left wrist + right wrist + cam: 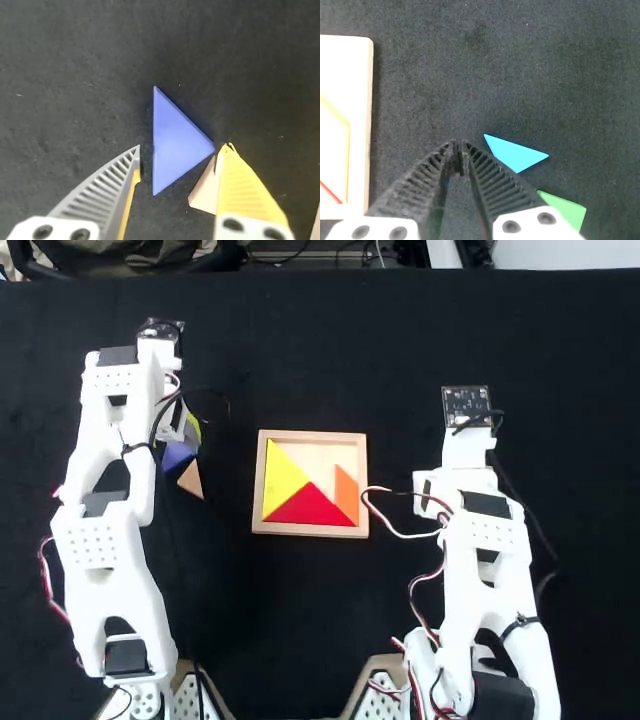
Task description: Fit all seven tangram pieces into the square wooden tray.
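**Left gripper straddles blue triangle**

The left gripper (182, 147) is spread and grasps nothing, a finger on either side of the blue triangle (172, 145), left of the wooden tray (310, 531). The right gripper (458, 150) is clenched on nothing, right of the tray near a light-blue triangle (515, 154).

Looking straight down on the black desk (75, 60). Left end effector (182, 147) spread wide, straddling a blue triangle (175, 142) lying flat. Grey finger (112, 187) just beside its long edge, yellow finger (242, 185) by the opposite corner. Partly covering a pale tan triangle (204, 194), right beside the blue.
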You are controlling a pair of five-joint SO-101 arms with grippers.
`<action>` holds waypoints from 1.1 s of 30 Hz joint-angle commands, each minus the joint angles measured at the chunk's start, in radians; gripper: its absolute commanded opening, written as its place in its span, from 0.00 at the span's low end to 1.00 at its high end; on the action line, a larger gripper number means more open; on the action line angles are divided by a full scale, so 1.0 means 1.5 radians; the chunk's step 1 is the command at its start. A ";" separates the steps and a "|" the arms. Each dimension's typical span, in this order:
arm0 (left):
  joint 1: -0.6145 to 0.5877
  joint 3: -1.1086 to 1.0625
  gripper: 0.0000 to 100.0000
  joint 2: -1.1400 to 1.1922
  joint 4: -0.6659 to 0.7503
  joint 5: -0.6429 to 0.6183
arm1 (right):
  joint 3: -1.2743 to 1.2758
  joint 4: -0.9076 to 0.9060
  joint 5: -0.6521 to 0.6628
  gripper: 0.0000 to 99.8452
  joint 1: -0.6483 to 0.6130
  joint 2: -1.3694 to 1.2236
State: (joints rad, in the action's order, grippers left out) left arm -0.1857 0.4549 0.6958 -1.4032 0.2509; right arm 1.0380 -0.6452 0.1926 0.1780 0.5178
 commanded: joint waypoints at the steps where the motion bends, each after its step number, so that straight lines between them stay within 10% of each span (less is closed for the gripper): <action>1: -0.005 0.036 0.25 0.025 0.031 -0.014 | -0.002 0.009 0.006 0.01 -0.012 0.019; 23: -0.001 0.053 0.24 0.047 0.028 -0.064 | -0.002 0.011 0.006 0.01 -0.012 0.019; 33: 0.003 0.058 0.08 0.047 0.030 -0.058 | -0.002 0.011 0.006 0.01 -0.012 0.019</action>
State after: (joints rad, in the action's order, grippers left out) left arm -0.1811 0.4918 0.7741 -1.3602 0.1649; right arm 1.0380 -0.6452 0.1926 0.1780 0.5178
